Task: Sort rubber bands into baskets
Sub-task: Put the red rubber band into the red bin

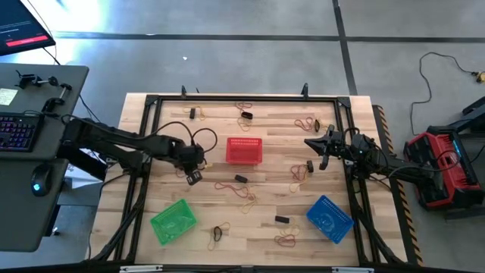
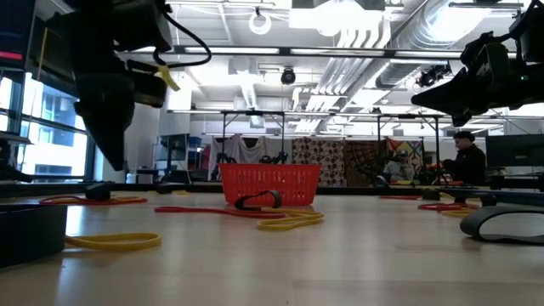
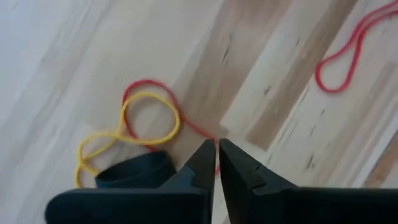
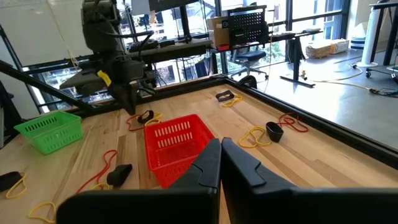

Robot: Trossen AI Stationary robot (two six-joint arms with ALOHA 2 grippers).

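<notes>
My left gripper [image 1: 194, 177] points steeply down at the table's left middle, left of the red basket [image 1: 244, 150]. Its fingers [image 3: 217, 146] are closed to a narrow slit over a red rubber band [image 3: 144, 83]. This band lies tangled with a yellow band [image 3: 149, 118] and a wide black band [image 3: 134, 169]. The green basket [image 1: 173, 221] stands near the front left and the blue basket [image 1: 330, 218] at the front right. My right gripper [image 1: 311, 144] hangs shut and level above the table's right middle, holding nothing. My left gripper has one strand of the red rubber band [image 3: 202, 132] on the table below its two fingertips, and red shows in the slit. The fingers come from above, slanting down. The band's loop lies flat on the table, partly under the yellow band.
Several more red, yellow and black bands are scattered over the wooden top, such as one red band [image 3: 339, 62] and a pair [image 4: 267, 132] right of the red basket. A black frame rail [image 1: 242, 98] runs around the table. A person [image 2: 466, 157] sits far behind.
</notes>
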